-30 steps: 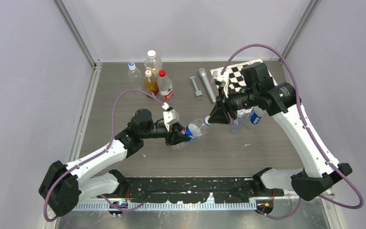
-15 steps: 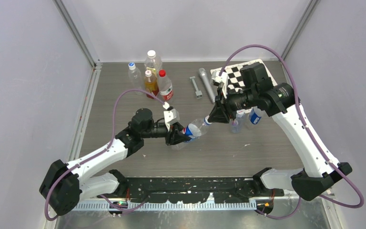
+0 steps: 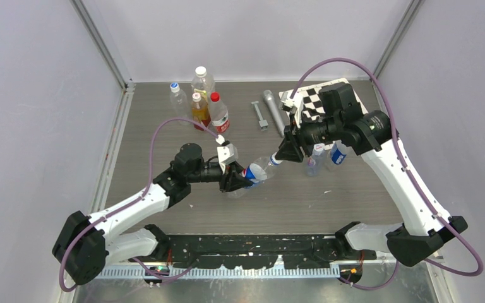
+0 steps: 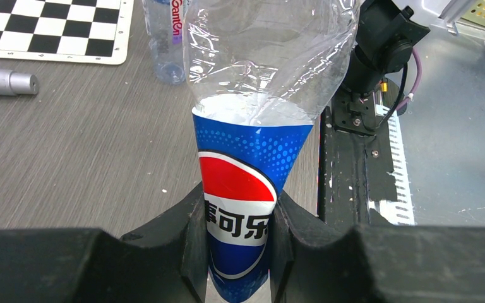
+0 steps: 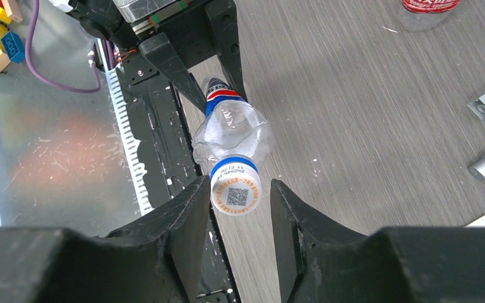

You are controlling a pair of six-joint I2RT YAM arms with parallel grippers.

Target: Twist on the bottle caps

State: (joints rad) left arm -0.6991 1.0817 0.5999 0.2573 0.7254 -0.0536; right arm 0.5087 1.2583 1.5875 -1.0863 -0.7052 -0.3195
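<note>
Past the black base rail (image 3: 259, 243), bare grey wood-grain table (image 3: 303, 202) lies open in front of both arms. The left gripper (image 3: 235, 179) clamps the Pepsi bottle (image 4: 243, 189) at its glossy red-white-blue label. The bottle is tilted, its crumpled clear shoulder toward the right gripper (image 5: 240, 189). That gripper's black fingers flank the round cap (image 5: 236, 197), white-topped and blue-banded, on the neck, narrowly parted with a sliver of gap on one side. Beyond stand a small clear bottle (image 3: 314, 165) and a blue-labelled bottle (image 3: 337, 155), then a checkerboard (image 3: 312, 101).

Tilted, crumpled Pepsi bottle (image 4: 237, 189), white cap (image 5: 235, 194) on.
</note>
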